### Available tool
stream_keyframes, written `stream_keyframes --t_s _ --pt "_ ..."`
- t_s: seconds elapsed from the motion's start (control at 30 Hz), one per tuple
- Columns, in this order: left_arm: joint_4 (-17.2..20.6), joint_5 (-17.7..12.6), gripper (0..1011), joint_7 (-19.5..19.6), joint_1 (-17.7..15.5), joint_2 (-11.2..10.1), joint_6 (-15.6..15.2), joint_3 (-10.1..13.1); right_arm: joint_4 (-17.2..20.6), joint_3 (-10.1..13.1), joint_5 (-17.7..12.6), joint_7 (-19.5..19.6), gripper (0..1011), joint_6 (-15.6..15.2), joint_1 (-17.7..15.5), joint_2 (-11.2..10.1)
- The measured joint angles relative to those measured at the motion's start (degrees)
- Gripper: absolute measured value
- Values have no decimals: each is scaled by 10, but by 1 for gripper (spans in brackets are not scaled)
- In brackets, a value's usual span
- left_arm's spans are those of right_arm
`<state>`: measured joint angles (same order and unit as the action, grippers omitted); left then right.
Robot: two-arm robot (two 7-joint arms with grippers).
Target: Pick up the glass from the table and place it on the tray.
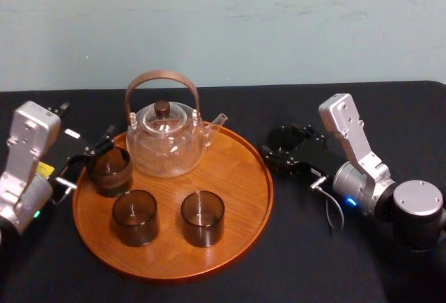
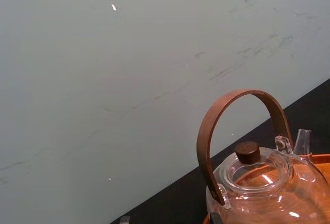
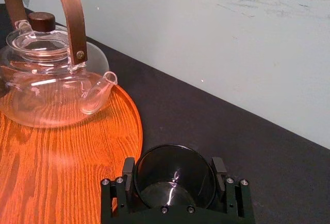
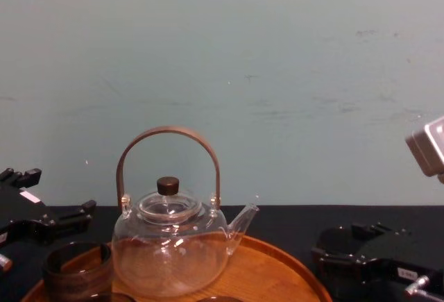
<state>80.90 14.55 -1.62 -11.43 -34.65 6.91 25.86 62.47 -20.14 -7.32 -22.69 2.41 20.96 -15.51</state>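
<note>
A dark smoked glass (image 3: 175,185) stands between the fingers of my right gripper (image 3: 174,175), whose pads press its sides. In the head view this glass (image 1: 287,139) and the right gripper (image 1: 282,151) are over the black table just right of the tray (image 1: 237,177). I cannot tell whether the glass touches the table. The round orange-brown tray carries three more dark glasses. My left gripper (image 1: 89,158) is open at the tray's left rim, beside the back-left glass (image 1: 111,171).
A clear glass teapot (image 1: 167,139) with a brown hoop handle stands at the back of the tray, its spout pointing right. Two glasses (image 1: 134,216) (image 1: 203,218) stand at the tray's front. A pale wall runs behind the black table (image 1: 230,101).
</note>
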Motion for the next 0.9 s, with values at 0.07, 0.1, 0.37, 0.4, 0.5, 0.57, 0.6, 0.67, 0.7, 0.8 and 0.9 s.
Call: stream_keyframes --t_s 0.07,0.1,0.37,0.4,0.5,0.57,0.6,0.67,0.7,0.8,0.9 --pt "0 0 1001 0 0 0 0 0 0 0 0 0 918 0 0 0" --pt "0 0 1001 0 0 0 0 0 0 0 0 0 918 0 0 0" --pt "0 0 1001 0 0 0 0 0 0 0 0 0 918 0 0 0" --pt "0 0 1001 0 0 0 0 0 0 0 0 0 918 0 0 0" --pt "0 0 1002 0 0 0 0 0 0 0 0 0 918 0 0 0" --pt "0 0 1001 0 0 0 0 0 0 0 0 0 918 0 0 0" --pt "0 0 1001 0 0 0 0 0 0 0 0 0 918 0 0 0" --pt "0 0 1001 0 0 0 0 0 0 0 0 0 918 0 0 0" --pt "0 0 1002 0 0 0 0 0 0 0 0 0 918 0 0 0" --pt "0 0 1001 0 0 0 0 0 0 0 0 0 918 0 0 0" --pt "0 0 1001 0 0 0 0 0 0 0 0 0 918 0 0 0"
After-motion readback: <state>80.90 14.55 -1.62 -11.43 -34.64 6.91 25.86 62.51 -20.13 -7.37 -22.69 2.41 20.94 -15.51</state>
